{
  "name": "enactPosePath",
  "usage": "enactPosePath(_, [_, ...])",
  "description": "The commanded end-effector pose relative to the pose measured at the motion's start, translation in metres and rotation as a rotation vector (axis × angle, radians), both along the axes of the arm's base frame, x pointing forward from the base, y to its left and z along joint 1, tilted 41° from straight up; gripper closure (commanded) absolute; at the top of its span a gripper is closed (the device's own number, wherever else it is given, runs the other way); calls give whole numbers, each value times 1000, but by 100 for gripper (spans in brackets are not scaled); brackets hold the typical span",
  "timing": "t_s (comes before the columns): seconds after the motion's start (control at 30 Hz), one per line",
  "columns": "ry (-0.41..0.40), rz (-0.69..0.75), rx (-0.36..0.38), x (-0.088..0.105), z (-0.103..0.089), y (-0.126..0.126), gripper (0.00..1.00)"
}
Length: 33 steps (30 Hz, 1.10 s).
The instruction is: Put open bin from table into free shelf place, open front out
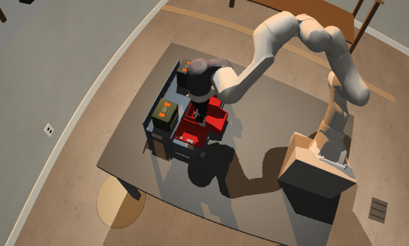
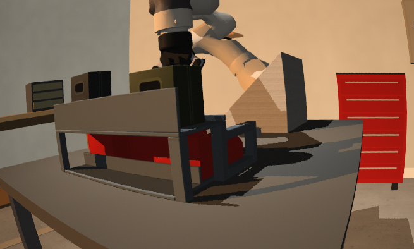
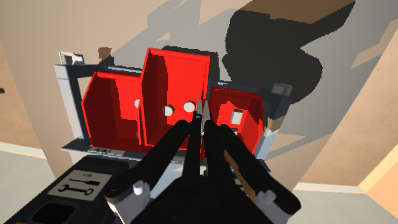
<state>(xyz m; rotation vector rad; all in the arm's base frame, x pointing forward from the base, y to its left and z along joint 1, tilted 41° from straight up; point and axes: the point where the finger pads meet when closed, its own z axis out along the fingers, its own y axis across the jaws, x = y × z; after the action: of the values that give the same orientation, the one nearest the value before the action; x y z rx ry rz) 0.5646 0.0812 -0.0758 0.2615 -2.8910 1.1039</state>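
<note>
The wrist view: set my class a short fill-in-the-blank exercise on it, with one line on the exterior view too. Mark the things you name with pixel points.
In the wrist view, ____ red bins (image 1: 216, 120) (image 2: 97, 145) (image 3: 175, 75) show side by side.
The bin jutting out farthest is the ____ one.
The label (image 3: 80, 185) pictures a screwdriver and a ____.
In the exterior view, the drawer cabinet (image 2: 372, 126) is ____.

Missing words: three; middle; wrench; red
</note>
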Motion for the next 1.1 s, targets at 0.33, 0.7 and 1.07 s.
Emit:
enactPosePath(0.33, [-7, -1, 3, 0, 1, 2, 100])
enactPosePath(0.7, [-6, -1, 2, -1, 1, 3, 100])
enactPosePath(1.07, [-6, -1, 1, -2, 1, 3, 100])
